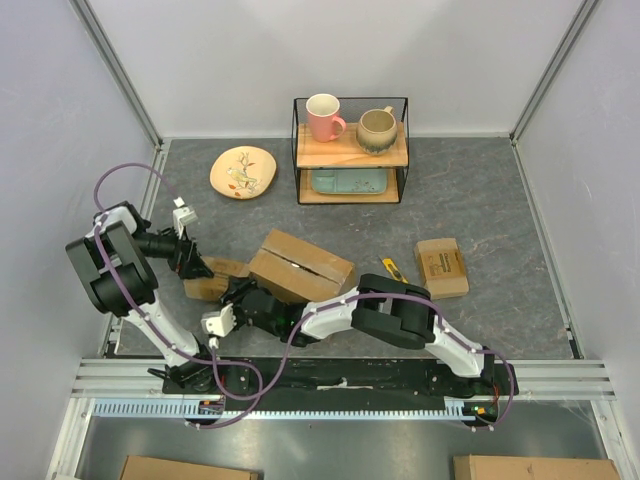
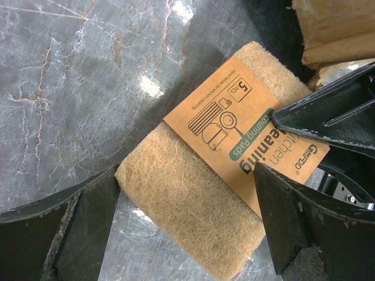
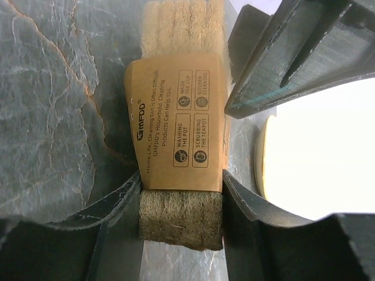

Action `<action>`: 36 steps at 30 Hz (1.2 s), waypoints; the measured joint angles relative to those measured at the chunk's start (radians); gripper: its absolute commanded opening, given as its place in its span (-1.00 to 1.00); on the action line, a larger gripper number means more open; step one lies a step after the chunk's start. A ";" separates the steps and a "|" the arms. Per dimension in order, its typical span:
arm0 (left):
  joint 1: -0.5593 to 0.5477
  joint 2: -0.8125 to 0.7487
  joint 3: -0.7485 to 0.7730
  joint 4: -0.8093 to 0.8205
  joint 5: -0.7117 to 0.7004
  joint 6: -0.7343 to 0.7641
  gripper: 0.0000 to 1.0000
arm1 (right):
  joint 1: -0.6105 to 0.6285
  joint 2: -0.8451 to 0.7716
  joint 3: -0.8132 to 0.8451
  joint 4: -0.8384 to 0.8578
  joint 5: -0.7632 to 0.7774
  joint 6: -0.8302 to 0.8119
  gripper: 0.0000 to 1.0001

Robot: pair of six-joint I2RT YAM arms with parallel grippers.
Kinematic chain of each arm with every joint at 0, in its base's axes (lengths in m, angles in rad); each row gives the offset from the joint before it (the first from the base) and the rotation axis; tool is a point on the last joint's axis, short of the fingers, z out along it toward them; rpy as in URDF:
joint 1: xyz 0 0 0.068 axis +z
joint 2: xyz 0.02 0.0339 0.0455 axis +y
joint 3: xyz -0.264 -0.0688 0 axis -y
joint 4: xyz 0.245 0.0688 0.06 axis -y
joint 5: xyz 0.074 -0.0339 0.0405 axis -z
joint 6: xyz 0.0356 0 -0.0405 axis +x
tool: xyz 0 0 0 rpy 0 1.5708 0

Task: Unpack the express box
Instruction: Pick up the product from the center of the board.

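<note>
The express box (image 1: 300, 265) is one brown carton with clear tape along its top seam. It lies near the middle of the grey counter (image 1: 480, 200), just behind the right arm. Its long axis runs from far-left to near-right. The right gripper (image 3: 181, 190) has its jaws pinching the sides of one scouring pad pack (image 3: 176, 117). The left gripper (image 2: 187, 175) has its jaws spread wide around the same pack. There are two mugs (image 1: 323, 117) and one plate (image 1: 243, 172).

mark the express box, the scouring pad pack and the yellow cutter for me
express box (image 1: 305, 262): top external view, top face by the taped seam.
scouring pad pack (image 3: 179, 120): right wrist view, printed paper sleeve.
yellow cutter (image 1: 393, 269): top external view, its handle.
</note>
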 measured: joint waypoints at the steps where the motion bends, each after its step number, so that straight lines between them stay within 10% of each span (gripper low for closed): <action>1: 0.000 -0.006 0.000 -0.005 0.005 0.000 0.99 | 0.001 -0.007 -0.006 -0.002 0.004 0.000 -0.16; 18: 0.082 -0.616 0.144 -0.093 0.264 -0.143 0.99 | 0.119 -0.573 -0.156 -0.255 0.167 0.044 -0.14; 27: 0.087 -0.802 0.167 0.457 0.345 -0.970 0.99 | 0.194 -0.797 -0.165 -0.375 0.212 0.188 -0.03; 36: 0.088 -0.791 0.270 0.674 0.529 -1.310 0.99 | 0.064 -0.872 -0.106 -0.533 0.319 0.462 -0.03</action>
